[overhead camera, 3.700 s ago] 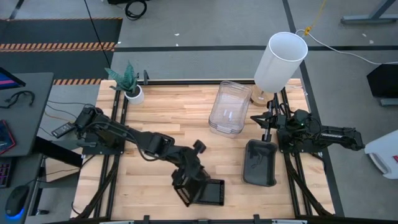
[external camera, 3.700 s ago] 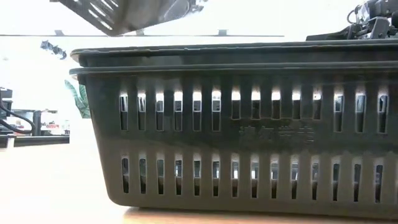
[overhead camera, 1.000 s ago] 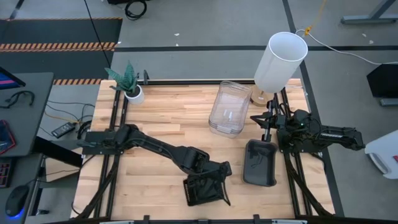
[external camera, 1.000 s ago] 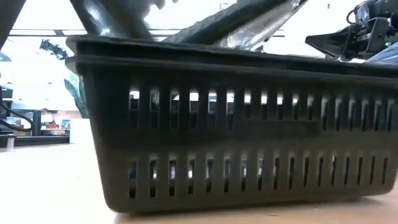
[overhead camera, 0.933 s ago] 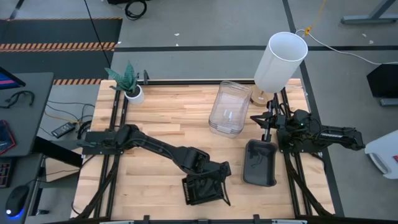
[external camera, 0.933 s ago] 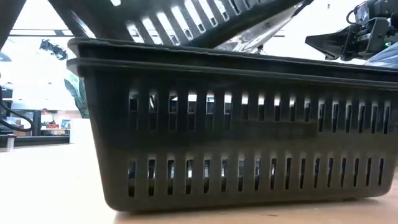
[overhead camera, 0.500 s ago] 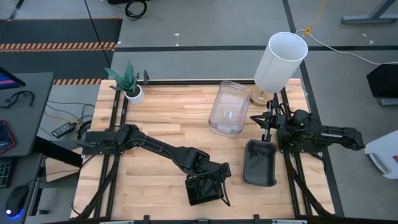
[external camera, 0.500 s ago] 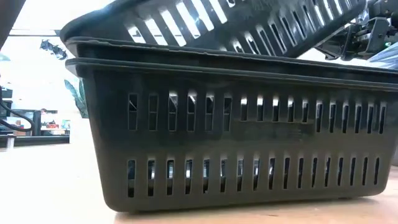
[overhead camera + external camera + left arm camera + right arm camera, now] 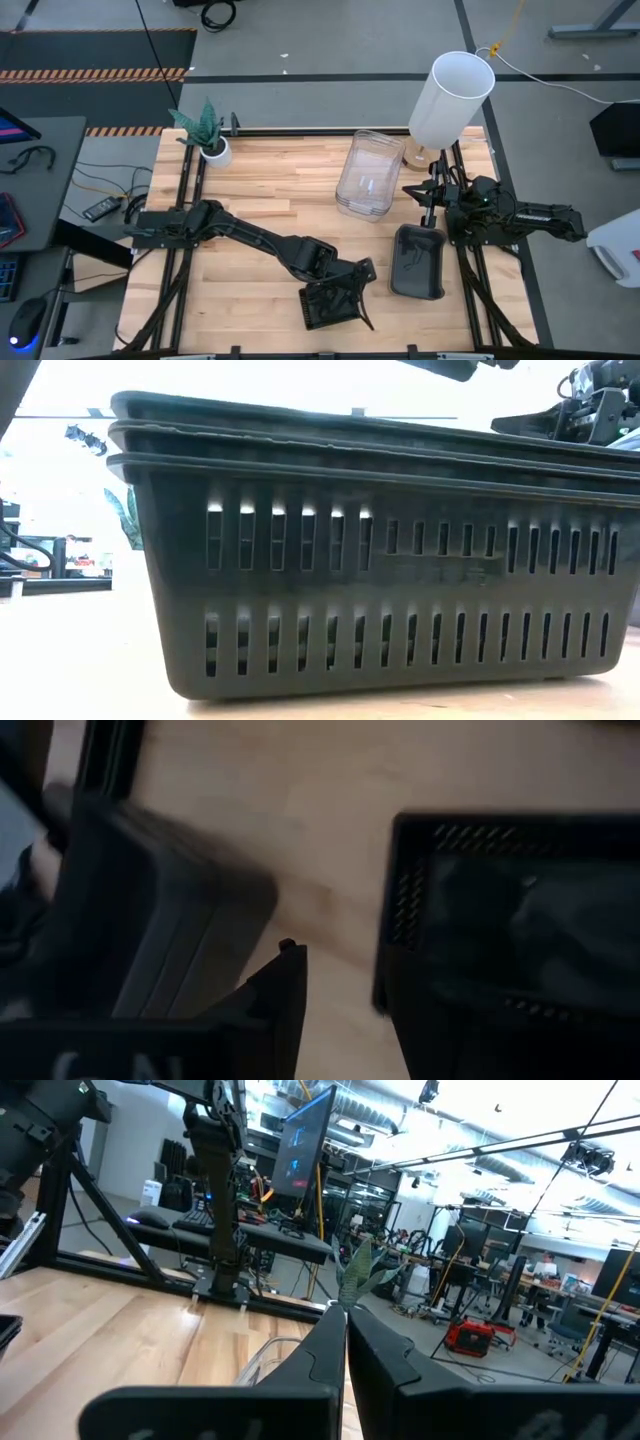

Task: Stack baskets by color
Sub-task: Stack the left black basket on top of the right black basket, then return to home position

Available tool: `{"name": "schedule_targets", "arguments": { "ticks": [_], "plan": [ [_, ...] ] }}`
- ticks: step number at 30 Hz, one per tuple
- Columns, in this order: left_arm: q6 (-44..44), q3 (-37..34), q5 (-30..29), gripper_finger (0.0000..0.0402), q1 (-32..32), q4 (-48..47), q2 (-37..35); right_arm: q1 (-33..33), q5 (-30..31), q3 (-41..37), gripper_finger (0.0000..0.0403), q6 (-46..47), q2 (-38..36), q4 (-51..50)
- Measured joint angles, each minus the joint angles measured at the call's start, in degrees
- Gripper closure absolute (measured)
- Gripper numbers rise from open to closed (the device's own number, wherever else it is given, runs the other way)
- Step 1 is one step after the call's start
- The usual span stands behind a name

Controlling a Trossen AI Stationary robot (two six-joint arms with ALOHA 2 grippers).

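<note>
The left gripper point(image 9: 355, 290) is seen in the high view at the near middle of the worktop point(image 9: 260, 190), over the right edge of the stack of black mesh trays point(image 9: 330, 303). Its fingers are spread apart and nothing is held between them. In the low view three rims are shown nested one inside another on the black mesh trays point(image 9: 380, 600), with the uppermost rim sitting slightly higher at the left than at the right. In the left wrist view one black mesh tray point(image 9: 510, 920) is seen beyond the dark finger point(image 9: 275, 1005), resting on the wood.

The right gripper point(image 9: 420, 190) is parked at the right edge of the worktop, its fingers pressed together and empty, as shown in the right wrist view point(image 9: 345, 1340).

The smoky dark-grey baskets point(image 9: 418, 260) are placed near the right side, just beside the right arm. The clear baskets point(image 9: 368, 173) are stacked farther back, toward the far middle right. A white lampshade point(image 9: 450, 98) stands at the far right corner, and a small potted plant point(image 9: 208, 135) at the far left.
</note>
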Motion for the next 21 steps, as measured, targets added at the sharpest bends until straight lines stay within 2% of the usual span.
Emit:
{"name": "schedule_targets", "arguments": {
  "ticks": [2, 6, 10, 15, 19, 21],
  "plan": [
    [-0.8, 0.0, -3.4, 0.0262, 0.0, -0.2, 0.0, 0.0, 0.0, 0.0, 0.0381, 0.0, 0.0, 0.0],
    [-7.7, 0.0, -10.2, 0.0279, -0.1, -2.7, -0.4, 0.0, 0.0, 0.0, 0.0381, 0.0, 0.0, 0.0],
    [-16.7, 0.0, -8.9, 0.0308, 1.1, -11.7, -2.3, 0.0, 0.0, 0.0, 0.0381, 0.0, 0.0, 0.0],
    [-27.3, 0.0, -10.7, 0.0345, 2.7, -22.0, -4.1, 0.0, 0.0, 0.0, 0.0381, 0.0, 0.0, 0.0],
    [-38.2, 0.0, -8.0, 0.0349, 4.6, -34.6, -5.4, 0.0, 0.0, 0.0, 0.0381, 0.0, 0.0, 0.0],
    [-40.8, 0.0, -7.6, 0.0347, 5.0, -37.9, -5.7, 0.0, 0.0, 0.0, 0.0381, 0.0, 0.0, 0.0]
  ]
}}
